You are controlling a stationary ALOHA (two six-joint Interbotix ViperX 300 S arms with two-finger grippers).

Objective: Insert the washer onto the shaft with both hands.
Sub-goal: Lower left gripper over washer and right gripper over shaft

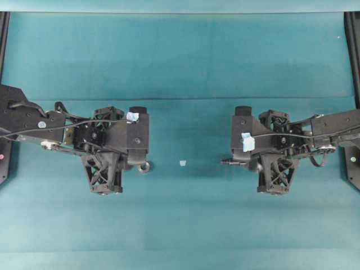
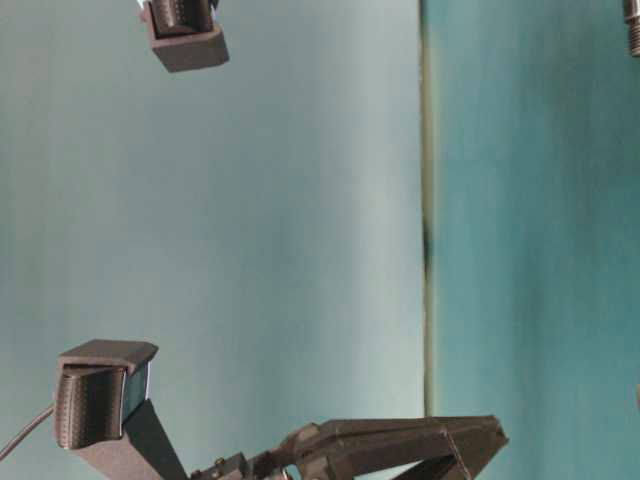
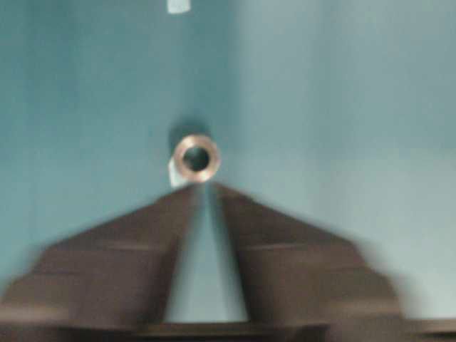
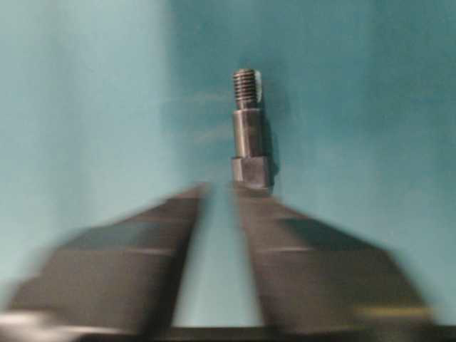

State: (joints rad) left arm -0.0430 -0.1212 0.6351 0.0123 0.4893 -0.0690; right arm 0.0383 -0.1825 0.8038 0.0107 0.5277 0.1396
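From overhead, my two arms face each other across the teal counter (image 1: 180, 67), well apart. The washer (image 1: 145, 166) peeks out at the tip of my left gripper (image 1: 142, 163), and the shaft (image 1: 229, 162) points toward the middle from under my right gripper (image 1: 247, 163). That view hides the fingers under the gripper bodies. A tiny pale scrap (image 1: 182, 163) lies between the two arms.

My left wrist camera shows what the overhead cannot: the washer (image 3: 197, 157) is held above the counter at my fingertips, its dark hole facing the lens. My left fingers (image 3: 135, 249) stand part-way apart with a narrow wedge of counter between them, tips almost meeting just below the ring; they have hold of the washer.

My right wrist camera shows the shaft (image 4: 249, 132) lengthwise, threaded narrow end away from me, thicker stepped end right at the tip of my right-hand finger (image 4: 313, 256). Those fingers are nearly closed, gripping the shaft above the counter.

The table-level view gives only wrist-camera housings, part of a gripper and the shaft's threaded tip (image 2: 633, 38) at its edge.
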